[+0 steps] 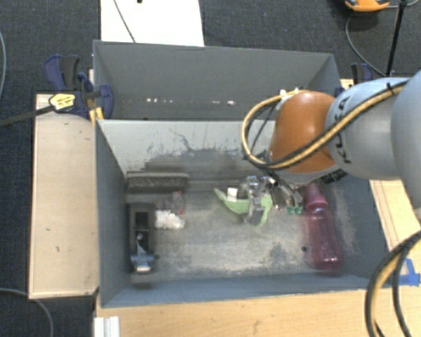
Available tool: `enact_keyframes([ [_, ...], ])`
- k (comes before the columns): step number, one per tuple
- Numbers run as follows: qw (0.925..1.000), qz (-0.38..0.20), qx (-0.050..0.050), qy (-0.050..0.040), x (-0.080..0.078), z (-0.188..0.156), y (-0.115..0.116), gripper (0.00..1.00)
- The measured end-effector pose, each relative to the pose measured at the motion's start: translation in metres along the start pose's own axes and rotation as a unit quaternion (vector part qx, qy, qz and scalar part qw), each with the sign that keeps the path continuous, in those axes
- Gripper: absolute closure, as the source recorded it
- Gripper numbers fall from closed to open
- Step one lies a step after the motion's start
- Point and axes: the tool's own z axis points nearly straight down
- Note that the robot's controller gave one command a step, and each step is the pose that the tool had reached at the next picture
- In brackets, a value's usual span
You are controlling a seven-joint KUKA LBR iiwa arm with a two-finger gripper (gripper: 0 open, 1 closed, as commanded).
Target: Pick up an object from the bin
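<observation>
Gripper [257,203] low at centre of bin [196,83], at a pale green plastic piece [233,201], open/closed state can't be told; piece judged light, thin, fairly stiff, prob. slippery, so pinch across its narrow edge, clear of purple bottle [321,239] nearby.

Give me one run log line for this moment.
gripper low in mid bin | at light green piece | purple bottle close by | grasp unconfirmed

Open bin floor [224,248] between tool [142,239], bottle [321,232]
</observation>
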Motion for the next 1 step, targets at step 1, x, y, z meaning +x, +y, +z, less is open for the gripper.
enact_keyframes([
  [1,0.9999,0.010,0.000,-0.0021,-0.0073,-0.1410,-0.0087,1.00],
])
